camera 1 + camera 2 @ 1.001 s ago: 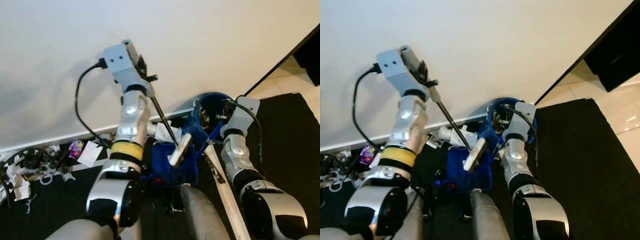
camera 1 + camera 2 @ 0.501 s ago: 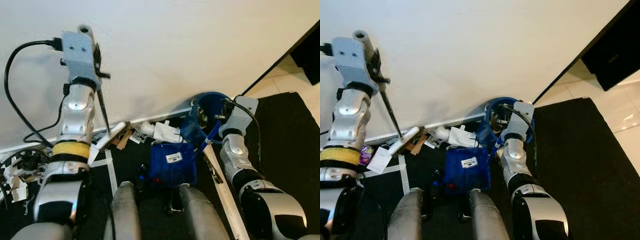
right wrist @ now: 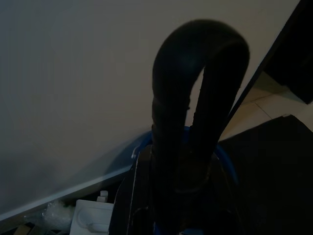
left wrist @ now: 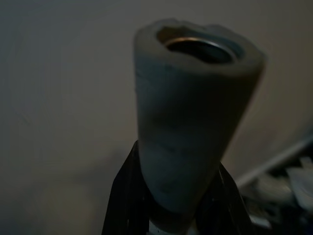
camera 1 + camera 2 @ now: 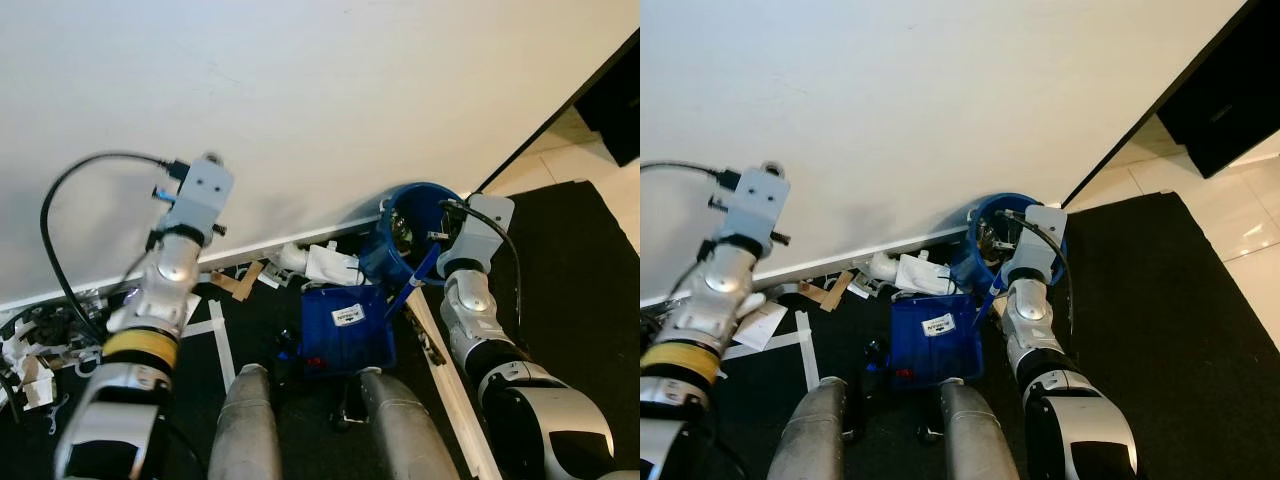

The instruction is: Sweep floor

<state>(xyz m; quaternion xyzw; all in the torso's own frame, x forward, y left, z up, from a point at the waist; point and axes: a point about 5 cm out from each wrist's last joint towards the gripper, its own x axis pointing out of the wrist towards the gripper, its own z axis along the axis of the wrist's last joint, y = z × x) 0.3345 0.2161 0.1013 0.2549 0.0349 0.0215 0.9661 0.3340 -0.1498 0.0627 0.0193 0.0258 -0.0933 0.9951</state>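
i see my left tool clamped on a grey broom handle, raised at the left by the white wall. my right tool grips the black looped handle beside the blue bucket at the far right. the blue dustpan lies on the dark floor between them, litter just beyond along the skirting.
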